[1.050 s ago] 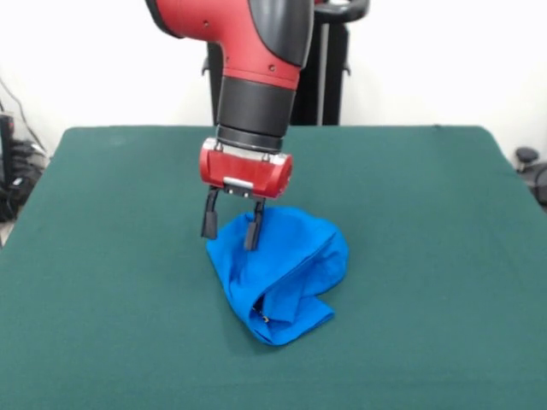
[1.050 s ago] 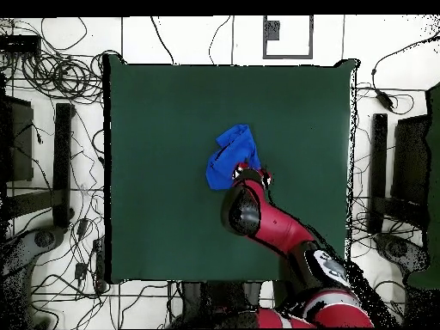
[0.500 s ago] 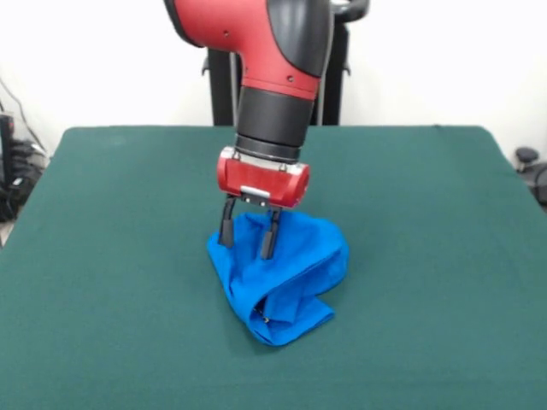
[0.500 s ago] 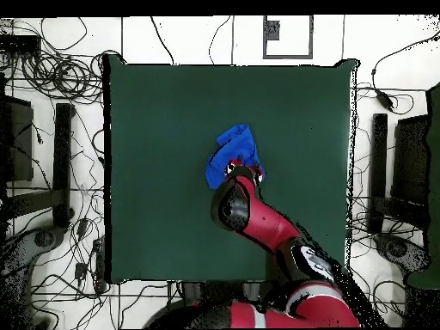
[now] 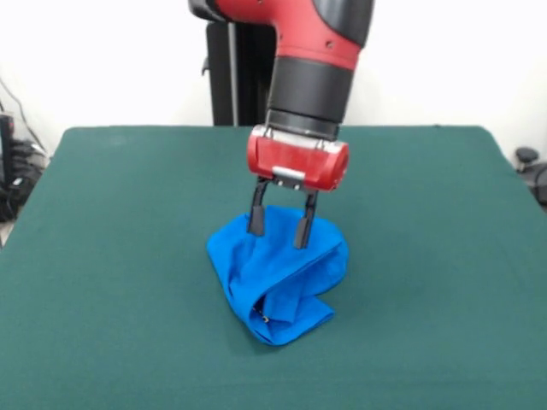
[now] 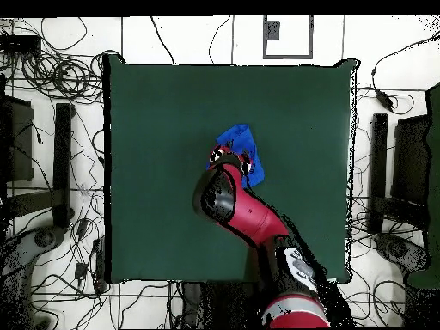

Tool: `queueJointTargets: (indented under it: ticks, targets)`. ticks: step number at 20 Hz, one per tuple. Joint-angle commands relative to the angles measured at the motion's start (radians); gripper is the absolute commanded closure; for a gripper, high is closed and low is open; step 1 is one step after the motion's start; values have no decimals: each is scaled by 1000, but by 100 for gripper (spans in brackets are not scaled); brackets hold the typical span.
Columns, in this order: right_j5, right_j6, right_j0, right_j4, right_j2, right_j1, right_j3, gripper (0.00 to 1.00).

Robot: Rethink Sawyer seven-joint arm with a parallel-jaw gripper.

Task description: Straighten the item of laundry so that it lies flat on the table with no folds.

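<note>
Hovering over a crumpled bright blue cotton T-shirt (image 5: 278, 273), the red and black gripper (image 5: 279, 229) holds its two dark fingers (image 5: 255, 219) spread apart and empty. The shirt lies bunched mid-bench on the dark green felt-topped bench (image 5: 102, 256), seemingly positioned for a pinch at its upper folds.

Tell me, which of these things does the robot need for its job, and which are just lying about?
Needed:
- blue T-shirt, crumpled
- green table
- tool, open over the shirt

Lying about:
- cables on the floor
- dark stands beside the table
</note>
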Motion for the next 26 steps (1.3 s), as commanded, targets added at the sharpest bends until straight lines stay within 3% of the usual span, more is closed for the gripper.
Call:
queueJointTargets:
  ticks: [1, 7, 13, 26]
  targets:
    - [192, 214, 21, 85, 0, -21, -5, 0]
    - [136, 206, 11, 87, 16, 91, -97, 0]
    - [243, 183, 127, 267, -130, 196, -229, 0]
    - [268, 238, 201, 365, -174, 197, -237, 0]
